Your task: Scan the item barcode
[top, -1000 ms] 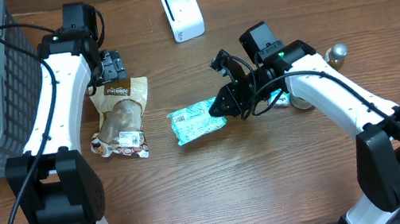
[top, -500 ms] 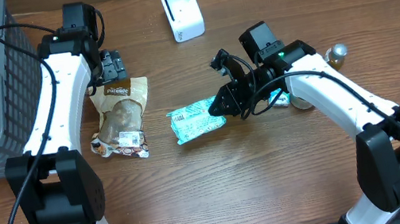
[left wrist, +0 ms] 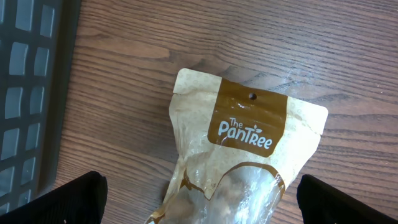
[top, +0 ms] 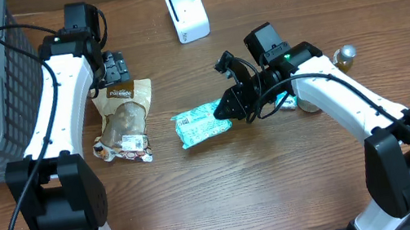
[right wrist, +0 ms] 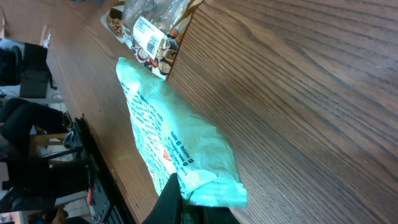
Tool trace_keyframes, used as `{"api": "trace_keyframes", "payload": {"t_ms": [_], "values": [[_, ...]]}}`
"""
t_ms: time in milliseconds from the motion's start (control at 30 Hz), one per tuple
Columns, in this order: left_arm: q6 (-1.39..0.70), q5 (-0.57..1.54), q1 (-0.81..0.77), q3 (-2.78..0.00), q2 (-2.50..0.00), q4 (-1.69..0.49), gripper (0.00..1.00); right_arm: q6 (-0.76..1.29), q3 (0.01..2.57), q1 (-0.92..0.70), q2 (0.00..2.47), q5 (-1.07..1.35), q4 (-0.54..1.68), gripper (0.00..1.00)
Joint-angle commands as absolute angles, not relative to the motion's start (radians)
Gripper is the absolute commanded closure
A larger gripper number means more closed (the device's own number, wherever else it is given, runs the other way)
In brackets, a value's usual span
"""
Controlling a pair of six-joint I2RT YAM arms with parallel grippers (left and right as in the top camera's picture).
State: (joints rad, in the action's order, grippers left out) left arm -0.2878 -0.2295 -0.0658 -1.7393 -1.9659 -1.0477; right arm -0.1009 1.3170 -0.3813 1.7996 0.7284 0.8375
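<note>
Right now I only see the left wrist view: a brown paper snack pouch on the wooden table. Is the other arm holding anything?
Observer: Yes. The right gripper is shut on the end of a mint-green plastic packet, to the right of your brown pouch.
Operator: Where is the scanner?
Observer: A white box-shaped scanner stands toward the far side of the table, beyond both packets.
Operator: Anything else out there?
Observer: A small bottle with a silver cap stands further right than the packet.

The left gripper (top: 115, 67) gapes wide, while the right gripper (top: 225, 110) is clamped tight, reaching inward.
</note>
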Motion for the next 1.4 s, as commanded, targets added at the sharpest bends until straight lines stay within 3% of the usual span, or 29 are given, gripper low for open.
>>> {"api": "trace_keyframes", "payload": {"t_ms": [0, 367, 600, 800, 1033, 1367], "values": [[-0.288, -0.243, -0.073, -1.751, -1.962, -1.045, 0.00, -0.102, 1.315, -0.387, 1.764, 0.733, 0.830, 0.96], [-0.288, -0.243, -0.073, -1.751, -1.962, -1.045, 0.00, -0.099, 1.315, -0.387, 1.764, 0.733, 0.828, 0.96], [-0.288, -0.243, -0.073, -1.751, -1.962, -1.045, 0.01, 0.100, 1.344, -0.385, 1.764, 0.711, 0.791, 0.96], [-0.288, -0.243, -0.073, -1.751, -1.962, -1.046, 0.00, 0.109, 1.488, -0.392, 1.764, 0.624, 0.873, 0.96], [-0.288, -0.243, -0.073, -1.751, -1.962, -1.046, 0.01, 0.101, 1.642, -0.440, 1.764, 0.397, 0.898, 0.96], [-0.288, -0.243, -0.073, -1.751, -1.962, -1.046, 0.00, -0.111, 1.642, -0.549, 1.803, -0.099, 0.590, 0.96]]}}
